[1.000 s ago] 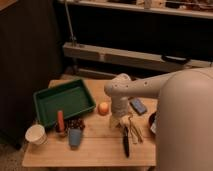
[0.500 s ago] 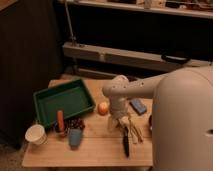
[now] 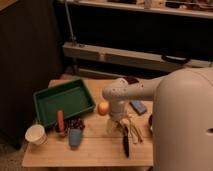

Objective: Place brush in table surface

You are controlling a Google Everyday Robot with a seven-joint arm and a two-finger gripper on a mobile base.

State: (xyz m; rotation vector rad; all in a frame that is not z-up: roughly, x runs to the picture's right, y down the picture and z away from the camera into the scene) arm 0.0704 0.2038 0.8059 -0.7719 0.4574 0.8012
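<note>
The white robot arm [image 3: 120,92] is sitting a touch lower in the frame than a second ago, its rounded joint having sunk slightly toward the tabletop. Everything lying on the table is staying where it was. The gripper [image 3: 117,128] is hanging below that joint, just right of the picture's centre, and pointing down over the light tan wooden plank table surface [image 3: 100,150]. Its fingers are standing wide apart and gripping nothing.

The long slim black-handled brush [image 3: 126,145] is lying flat on the table surface just below and slightly right of the gripper, in the lower middle of the frame. Whether the fingertips are touching its upper end I cannot tell. Pale thin wooden utensils [image 3: 134,127] are lying just beside it on the right.

A small orange ball [image 3: 103,108] is resting just left of the arm. A blue rectangular sponge [image 3: 139,106] is lying to the arm's right, near the robot's big white body [image 3: 182,120], which is filling the right side. A dark green rectangular tray [image 3: 65,102] is sitting at the table's left. Below it, toward the lower left, a white cup [image 3: 36,134], an orange-red upright item [image 3: 60,120] and a small blue cup [image 3: 75,137] are standing close together.
</note>
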